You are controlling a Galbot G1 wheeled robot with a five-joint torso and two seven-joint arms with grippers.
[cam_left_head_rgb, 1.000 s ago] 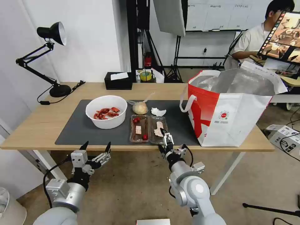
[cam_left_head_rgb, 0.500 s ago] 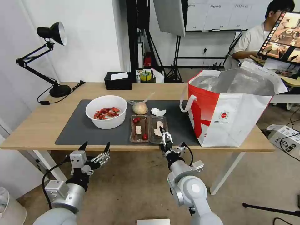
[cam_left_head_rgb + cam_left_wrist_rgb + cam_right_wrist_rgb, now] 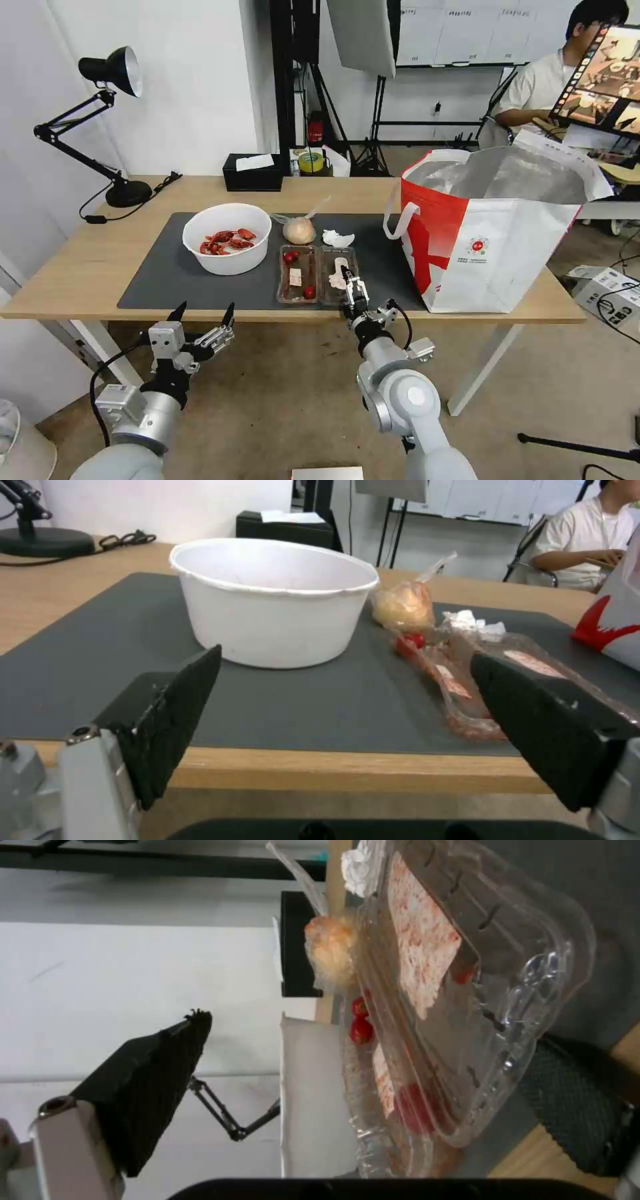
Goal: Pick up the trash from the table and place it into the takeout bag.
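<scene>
right end effector (image 3: 353, 289): open, holding nothing, at the clear tray's (image 3: 317, 274) near edge
tray: on the bench (image 3: 80, 267) mat, at 3 o'clock from the bowl (image 3: 227, 238)
handling: probably light, flimsy, slippery; pinch the rim
left end effector (image 3: 203, 313): open, idle

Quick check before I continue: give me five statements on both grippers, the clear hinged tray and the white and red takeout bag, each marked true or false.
1. The right gripper is open at the near edge of the clear hinged tray. True.
2. The left gripper holds the white round plastic bowl. False: it is open, below the table edge.
3. The white and red takeout bag lies flat. False: it stands upright, open.
4. The crumpled white tissue lies on the dark grey mat. True.
5. The bowl is empty. False: it holds red crayfish shells.
</scene>
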